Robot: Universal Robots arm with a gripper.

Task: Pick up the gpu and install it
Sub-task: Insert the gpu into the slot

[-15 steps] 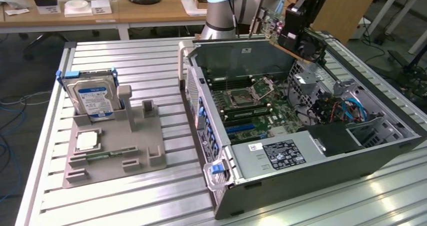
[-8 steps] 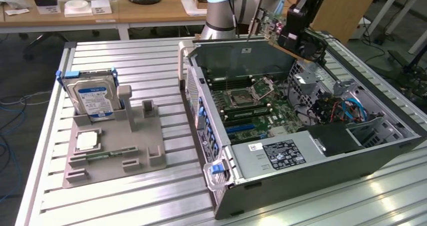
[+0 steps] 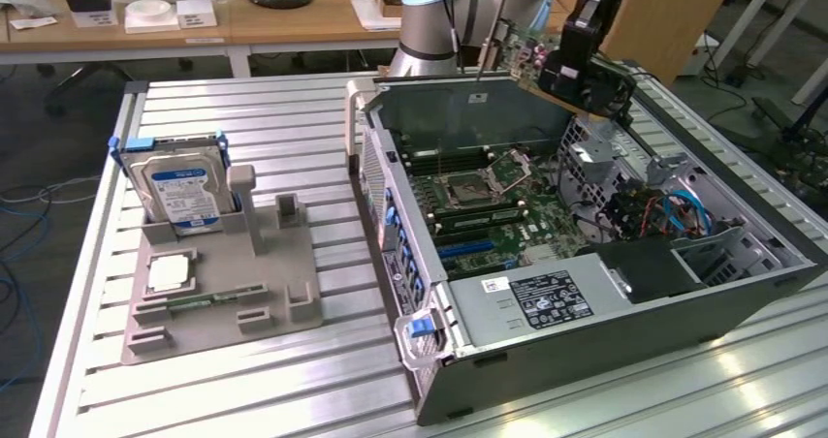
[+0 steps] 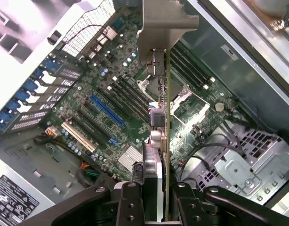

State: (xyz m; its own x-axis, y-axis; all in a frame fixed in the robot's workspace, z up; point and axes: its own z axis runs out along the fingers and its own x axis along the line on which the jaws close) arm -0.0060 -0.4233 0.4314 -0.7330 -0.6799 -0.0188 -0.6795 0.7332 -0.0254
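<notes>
The gpu [image 3: 528,58], a green card with a silvery bracket [image 3: 492,36] at one end, hangs in the air above the back rim of the open computer case [image 3: 724,302]. My gripper [image 3: 579,62] is shut on it. In the wrist view the gpu [image 4: 165,117] appears edge-on, held between the two black fingers [image 4: 129,202], with its metal bracket [image 4: 165,23] pointing away from me. Below it lies the motherboard [image 4: 135,94] with a blue slot [image 4: 107,110] and black slots beside it. The card is well clear of the board.
A silver hard drive [image 3: 181,186] stands in a grey fixture [image 3: 278,293] at the exterior view's left, along with a processor chip [image 3: 169,273] and a memory stick [image 3: 207,302]. Inside the case are a power supply [image 3: 544,297], a drive cage [image 4: 243,169] and cables [image 3: 666,210].
</notes>
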